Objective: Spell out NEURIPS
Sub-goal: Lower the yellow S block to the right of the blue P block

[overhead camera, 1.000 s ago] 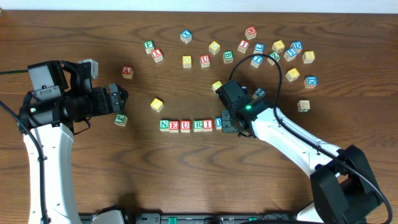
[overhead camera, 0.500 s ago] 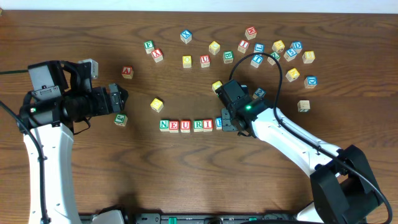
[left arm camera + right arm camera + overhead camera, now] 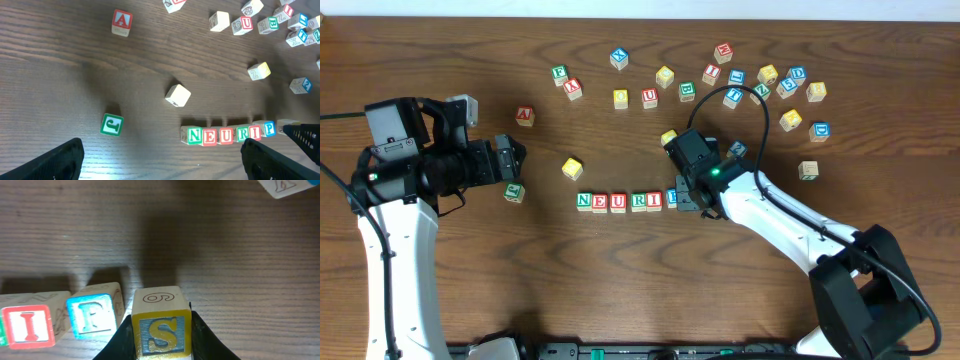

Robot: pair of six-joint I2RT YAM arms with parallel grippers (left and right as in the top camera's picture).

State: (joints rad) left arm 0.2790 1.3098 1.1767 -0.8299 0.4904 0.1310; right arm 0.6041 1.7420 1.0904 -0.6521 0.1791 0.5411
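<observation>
**Overhead and both wrist views.** You see six cubes in one straight line near the centre of the table [image 3: 620,290], parallel to its near edge. From your left arm's side they read green N [image 3: 584,200], red E [image 3: 601,202], red U [image 3: 618,202], green R [image 3: 638,201], red I [image 3: 654,200] and blue P [image 3: 671,197], set close side by side.

The right gripper [image 3: 687,199] stands at the P end of the line. Its jaws are drawn in and clamped on the two sides of the yellow S cube [image 3: 161,330]. The S face is upright, level with the P and just beside it, with one dark finger between the two cubes. You cannot tell whether the S cube rests on the wood.

The left gripper [image 3: 162,155] hangs near the table's left edge, well apart from the line. Its jaws are spread fully wide and nothing lies between them.

A green J cube [image 3: 111,124] lies just beside it. A red A cube [image 3: 524,116] and a lone yellow cube [image 3: 572,168] lie farther in. The loose cubes [image 3: 765,85] are scattered toward the far edge and the far right corner.
</observation>
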